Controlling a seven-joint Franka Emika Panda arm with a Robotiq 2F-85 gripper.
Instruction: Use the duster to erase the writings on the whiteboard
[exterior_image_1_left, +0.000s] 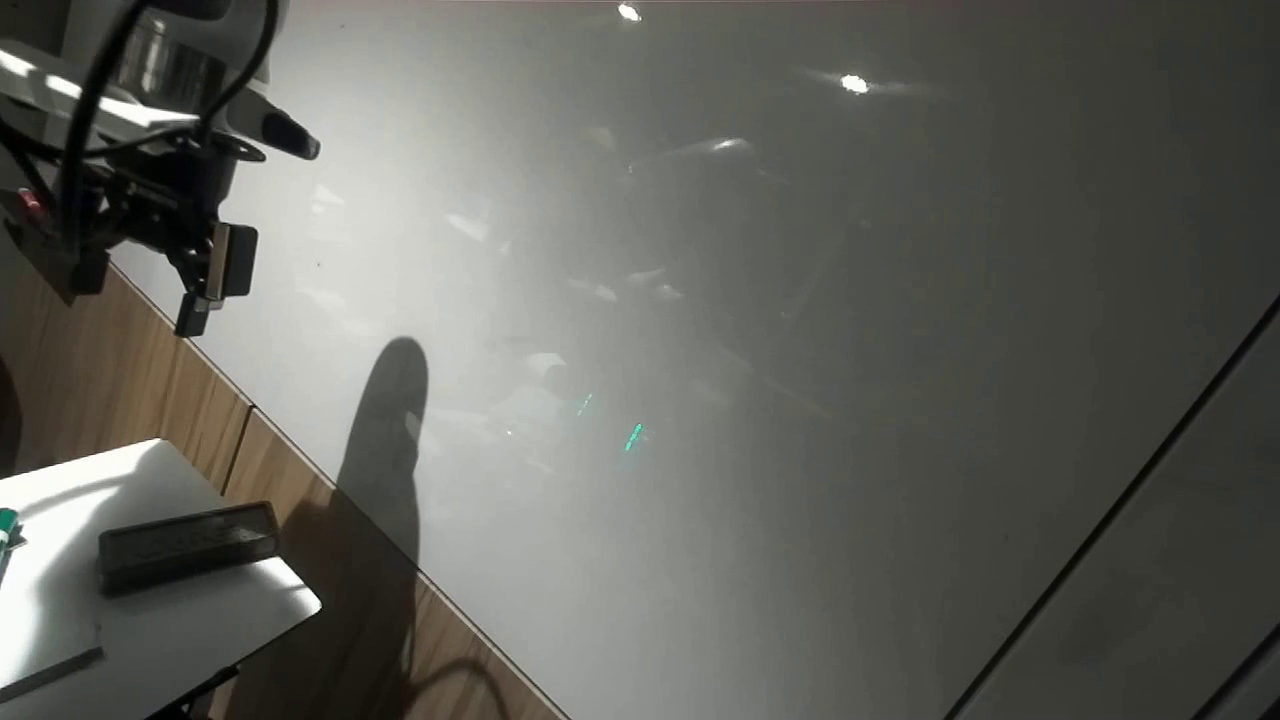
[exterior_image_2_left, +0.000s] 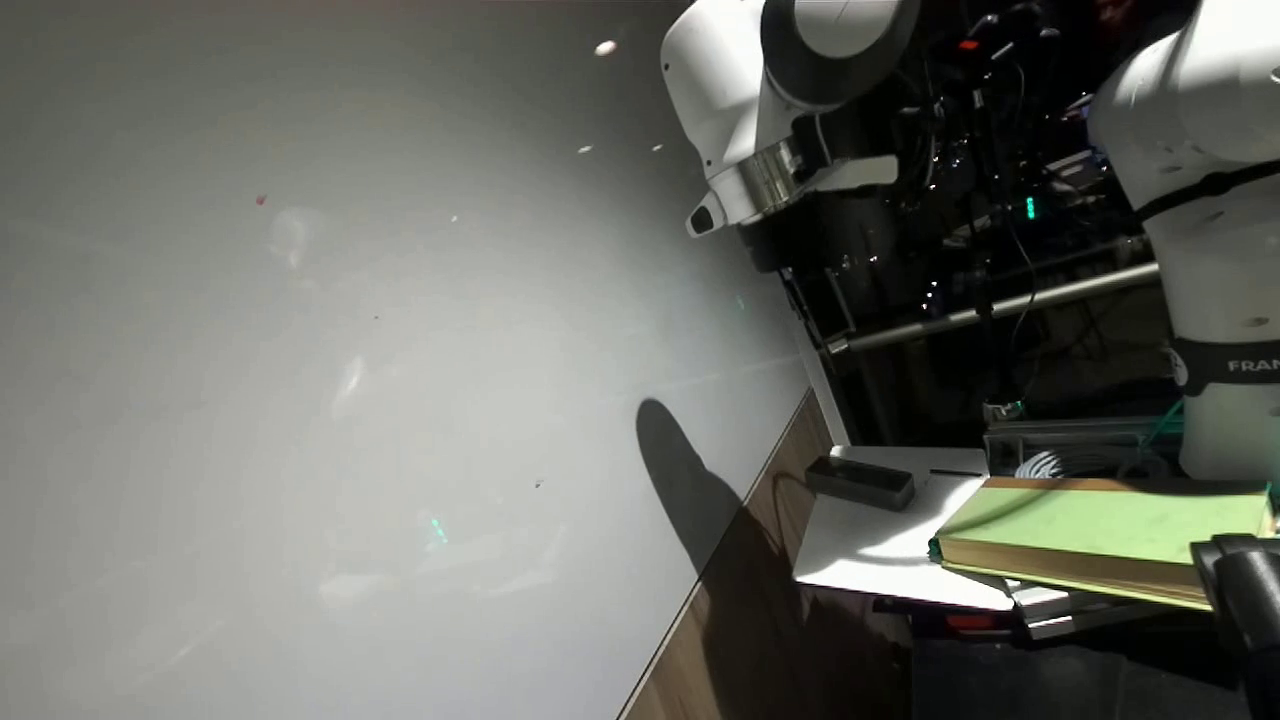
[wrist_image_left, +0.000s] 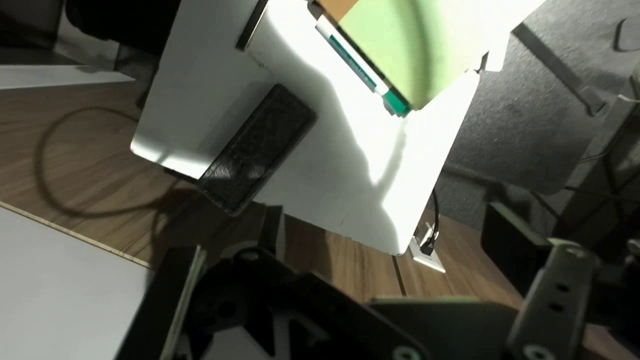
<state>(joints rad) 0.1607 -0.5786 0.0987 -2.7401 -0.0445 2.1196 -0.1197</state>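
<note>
"Containers first: what have we got?"

"Low down and well apart from the pincer (exterior_image_1_left: 152, 282), in an exterior view, a dim box-like frame (exterior_image_2_left: 1070, 430) and a coil of pale cable (exterior_image_2_left: 1042, 465)! Inside the frame or behind it, I can't tell."

"And the duster (wrist_image_left: 257, 150)?"

"Below the pincer, clear of the jaws, lying flat on the white tabletop (wrist_image_left: 320, 180), one end poking out past the edge!"

"What's around it?"

"In the wrist view, look past the duster from the pincer: a green-capped marker (wrist_image_left: 352, 61) right alongside a pale-green book (wrist_image_left: 395, 45), a thin dark strip (wrist_image_left: 254, 24) nearby. Brown wood panelling (exterior_image_1_left: 190, 400) runs between tabletop and whiteboard (exterior_image_1_left: 850, 450), and there's a wall socket (wrist_image_left: 432, 261) on it with a black plug in!"

"And on the whiteboard?"

"Small green marks (exterior_image_1_left: 634, 437), well away from the pincer! A rounded dark shadow (exterior_image_1_left: 385, 430) falls between pincer and marks in both exterior views."

"Give us the arm!"

"The white arm (exterior_image_2_left: 705, 80) stands bent beside the whiteboard, wrist angled downward, the pincer hanging higher than the duster, its jaws spread well apart!"
</note>
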